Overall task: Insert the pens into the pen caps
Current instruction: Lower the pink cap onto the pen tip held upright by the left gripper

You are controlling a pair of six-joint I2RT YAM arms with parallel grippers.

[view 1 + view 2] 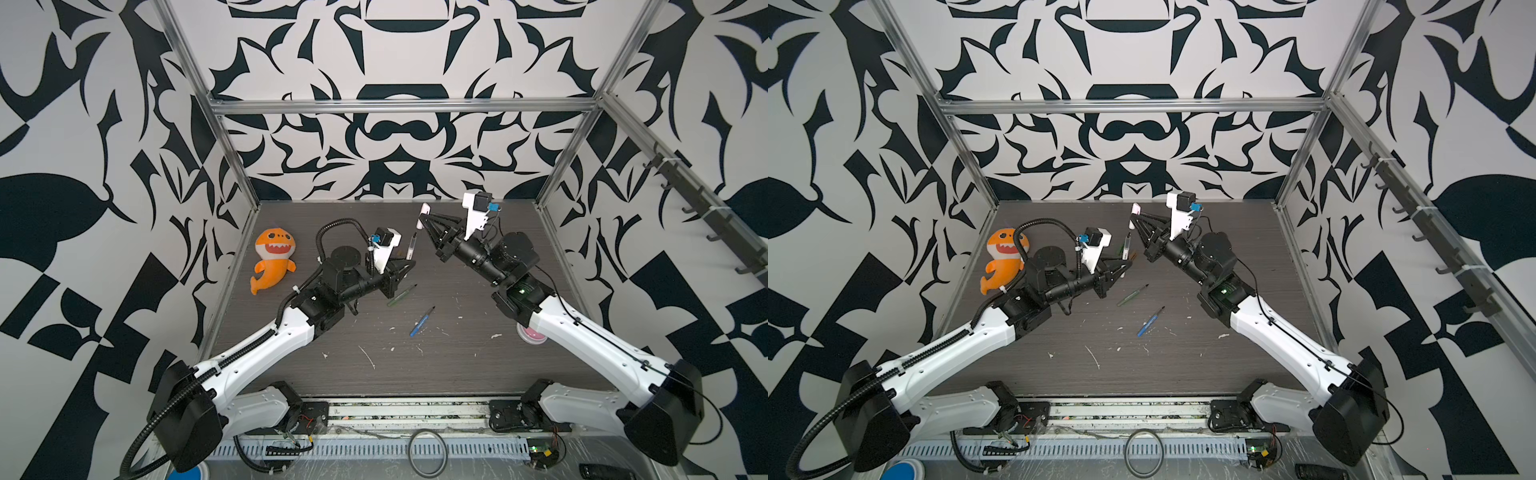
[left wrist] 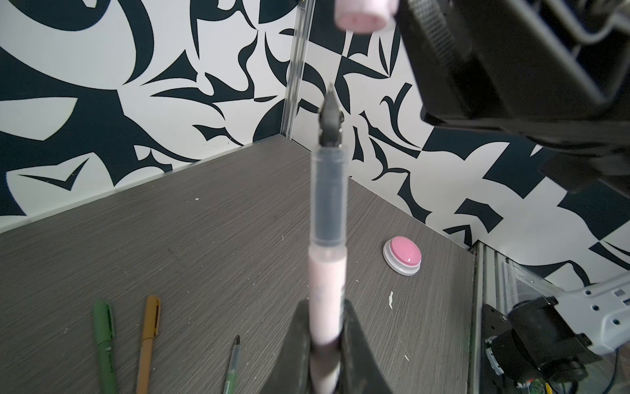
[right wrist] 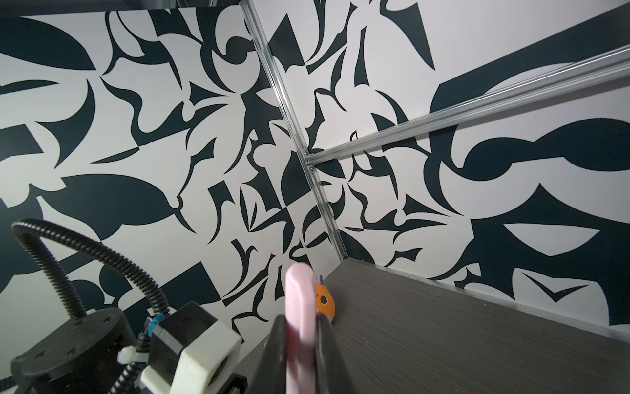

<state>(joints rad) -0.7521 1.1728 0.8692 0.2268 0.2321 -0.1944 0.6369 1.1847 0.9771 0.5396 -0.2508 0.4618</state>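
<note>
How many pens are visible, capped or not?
5. Pink pen in the left gripper; uncapped green pen and blue pen lying mid-table; capped green pen beside capped orange pen, in the left wrist view. Some may be hidden.

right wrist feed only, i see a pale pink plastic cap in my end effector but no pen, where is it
Observer: The white-pink plastic pen stands upright in the left end effector, which is shut on its barrel, dark tip up.
Operator: is the tip in the cap yet
Observer: No. The left wrist view shows a clear gap between the tip and the pale pink plastic cap held by the right end effector.
Operator: any other pens near
Observer: A slim blue plastic pen and a slim green plastic pen, both uncapped, lie loose on the grey table.
</note>
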